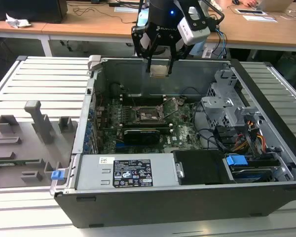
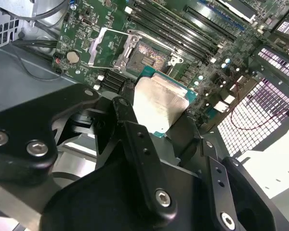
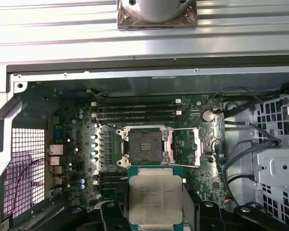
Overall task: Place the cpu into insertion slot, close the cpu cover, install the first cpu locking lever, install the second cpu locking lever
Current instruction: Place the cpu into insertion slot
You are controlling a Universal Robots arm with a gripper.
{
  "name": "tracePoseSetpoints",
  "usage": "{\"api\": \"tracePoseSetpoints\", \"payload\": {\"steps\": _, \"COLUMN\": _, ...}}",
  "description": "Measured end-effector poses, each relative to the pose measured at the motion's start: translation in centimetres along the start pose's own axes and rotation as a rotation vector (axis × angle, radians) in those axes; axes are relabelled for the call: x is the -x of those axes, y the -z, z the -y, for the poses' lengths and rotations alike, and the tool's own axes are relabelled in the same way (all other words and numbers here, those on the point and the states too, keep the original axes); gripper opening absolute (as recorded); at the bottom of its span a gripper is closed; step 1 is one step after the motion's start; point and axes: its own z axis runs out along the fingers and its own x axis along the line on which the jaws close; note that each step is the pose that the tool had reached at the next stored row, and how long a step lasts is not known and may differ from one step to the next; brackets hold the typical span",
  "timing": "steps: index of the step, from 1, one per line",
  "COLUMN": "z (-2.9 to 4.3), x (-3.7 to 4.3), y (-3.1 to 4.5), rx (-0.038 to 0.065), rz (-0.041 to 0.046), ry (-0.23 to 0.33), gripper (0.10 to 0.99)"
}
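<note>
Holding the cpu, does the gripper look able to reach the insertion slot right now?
Probably yes: the cpu cover stands swung open beside the insertion slot, and nothing lies between it and the gripper holding the cpu.

Chip [image 3: 155, 197]: silver-beige top up, level, held in my gripper [image 1: 159, 68], well apart from socket. Socket [image 3: 145, 146]: dark, square, bare. Cover [image 3: 185, 147]: swung open, just beside socket.

Gripper [image 1: 159, 70] body black, with jointed link bars [image 2: 137, 144] fastened by silver screw heads [image 2: 162, 197]. White housing [image 1: 194, 25] at the wrist; a blue indicator light [image 1: 173, 13] and blue cables [image 1: 218, 42] beside it.
</note>
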Motion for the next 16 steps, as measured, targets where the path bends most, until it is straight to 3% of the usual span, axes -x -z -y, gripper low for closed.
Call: {"api": "tracePoseSetpoints", "payload": {"steps": 16, "z": 0.0, "x": 0.0, "y": 0.0, "rx": 0.002, "rz": 0.0079, "ry": -0.088, "gripper": 0.537}}
